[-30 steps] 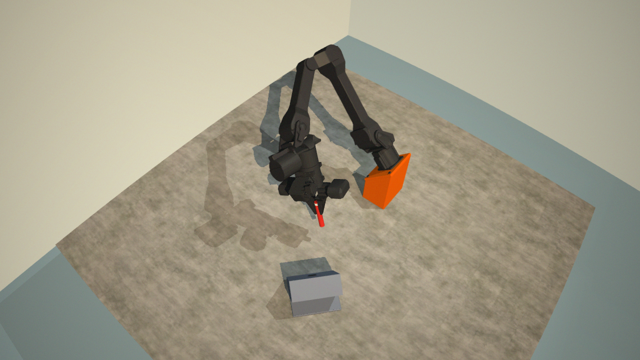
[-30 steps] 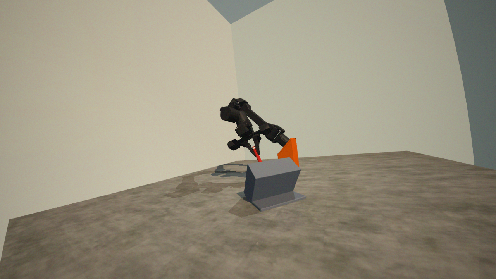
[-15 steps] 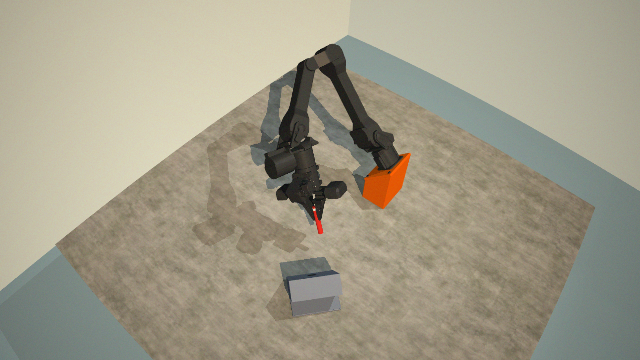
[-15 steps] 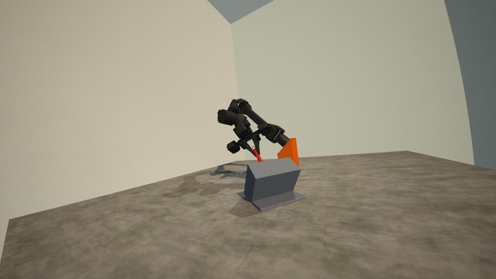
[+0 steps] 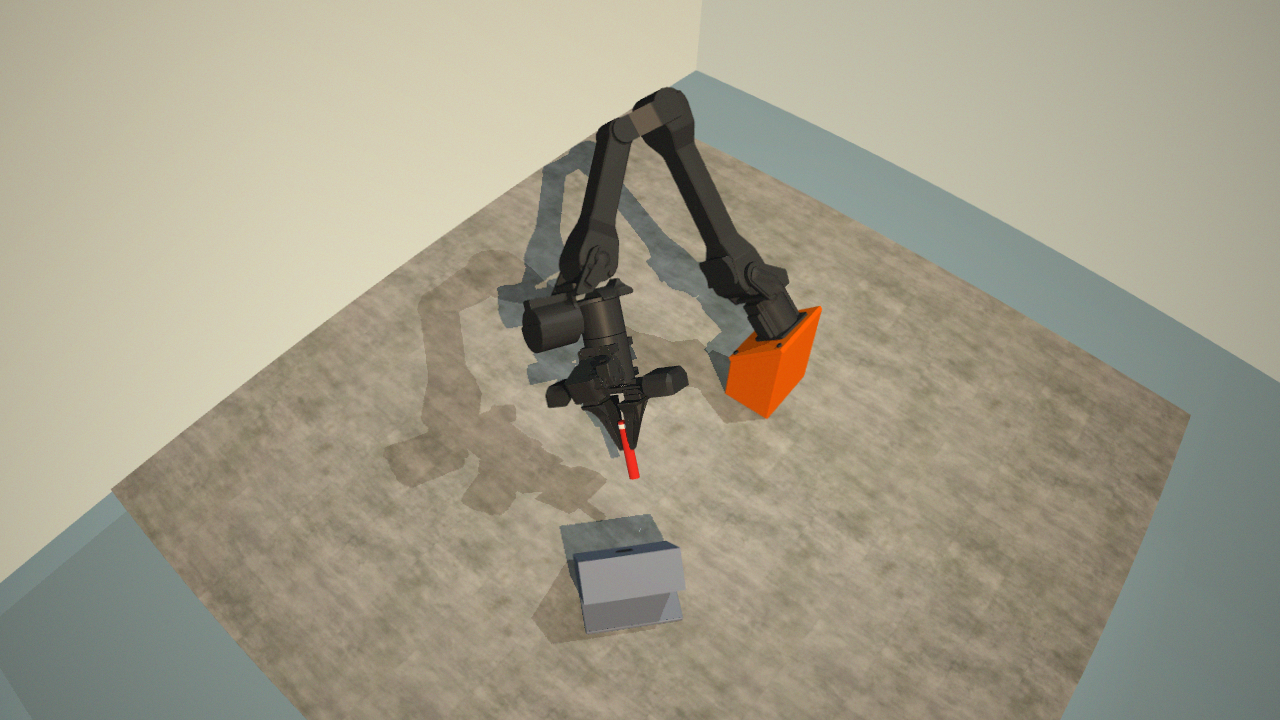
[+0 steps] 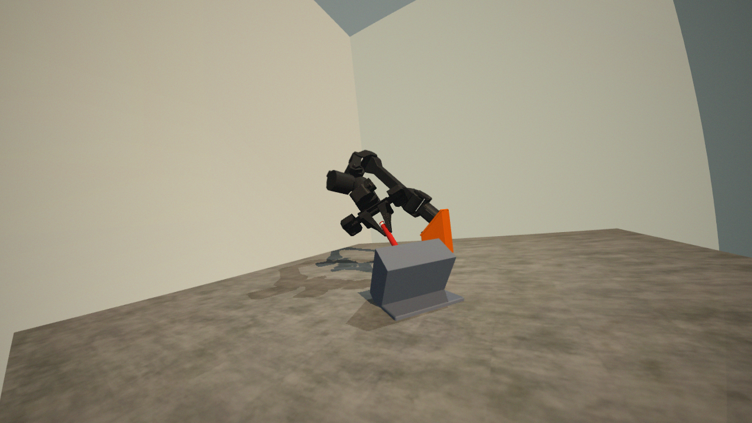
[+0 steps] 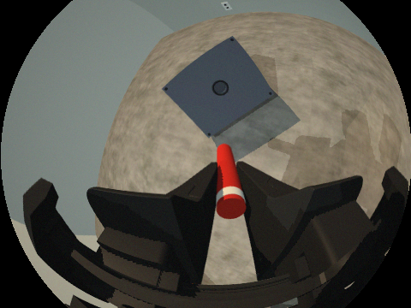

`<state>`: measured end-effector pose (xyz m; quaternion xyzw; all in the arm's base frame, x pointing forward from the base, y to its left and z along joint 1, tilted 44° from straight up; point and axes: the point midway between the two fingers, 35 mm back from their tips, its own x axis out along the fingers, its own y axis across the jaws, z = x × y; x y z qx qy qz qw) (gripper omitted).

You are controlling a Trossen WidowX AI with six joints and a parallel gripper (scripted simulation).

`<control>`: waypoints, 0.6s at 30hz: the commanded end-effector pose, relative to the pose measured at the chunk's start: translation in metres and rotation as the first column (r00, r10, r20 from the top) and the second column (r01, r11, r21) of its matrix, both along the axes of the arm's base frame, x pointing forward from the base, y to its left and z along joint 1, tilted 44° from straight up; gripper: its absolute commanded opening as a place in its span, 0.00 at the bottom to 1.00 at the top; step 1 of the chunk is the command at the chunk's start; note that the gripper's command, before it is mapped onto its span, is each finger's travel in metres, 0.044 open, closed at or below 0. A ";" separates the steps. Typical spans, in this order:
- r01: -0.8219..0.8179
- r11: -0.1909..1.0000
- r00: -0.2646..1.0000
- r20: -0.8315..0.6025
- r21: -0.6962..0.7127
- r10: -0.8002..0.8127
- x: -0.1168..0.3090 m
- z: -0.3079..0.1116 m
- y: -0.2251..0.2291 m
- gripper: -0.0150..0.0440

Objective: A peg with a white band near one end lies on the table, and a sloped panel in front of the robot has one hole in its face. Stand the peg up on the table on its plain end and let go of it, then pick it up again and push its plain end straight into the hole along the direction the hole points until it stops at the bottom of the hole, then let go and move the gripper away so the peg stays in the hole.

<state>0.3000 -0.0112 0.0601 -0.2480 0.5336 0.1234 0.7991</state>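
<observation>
A red peg (image 5: 631,462) (image 6: 389,235) (image 7: 227,168) with a white band near one end is held tilted in the air. My gripper (image 5: 628,445) (image 6: 386,232) (image 7: 227,168) is shut on it. The banded end faces the wrist camera and the plain end points away, down toward the panel side. The sloped panel (image 5: 631,574) (image 6: 420,277) (image 7: 197,81) stands in front, apart from the peg. Its hole (image 5: 623,550) (image 7: 220,87) shows as a dark round opening in the wrist view, beyond the peg's plain end. In the exterior view the hole is hidden and the panel block covers the view below the peg's plain end.
The orange base block (image 5: 771,367) (image 6: 444,230) of the arm stands behind the panel, off to the right in the top and exterior views. The panel has a flat foot (image 5: 626,614) (image 6: 420,306) on the table. Small dark dots mark the panel face's corners in the wrist view.
</observation>
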 end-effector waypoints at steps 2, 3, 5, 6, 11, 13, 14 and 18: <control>-0.029 0.999 0.999 0.030 0.029 0.028 0.003 0.000 0.001 0.25; -0.036 0.999 0.999 0.038 0.034 0.034 0.005 0.000 0.001 0.25; -0.050 0.998 0.997 0.054 0.045 0.047 0.007 0.001 0.002 0.25; -0.057 0.997 0.997 0.063 0.050 0.053 0.008 0.002 0.002 0.25; -0.062 0.997 0.996 0.070 0.053 0.058 0.011 0.000 0.003 0.25; -0.066 0.996 0.995 0.075 0.056 0.062 0.013 -0.001 0.003 0.25; -0.068 0.996 0.995 0.078 0.057 0.064 0.015 -0.002 0.004 0.25; -0.077 0.995 0.993 0.089 0.063 0.072 0.019 -0.004 0.005 0.25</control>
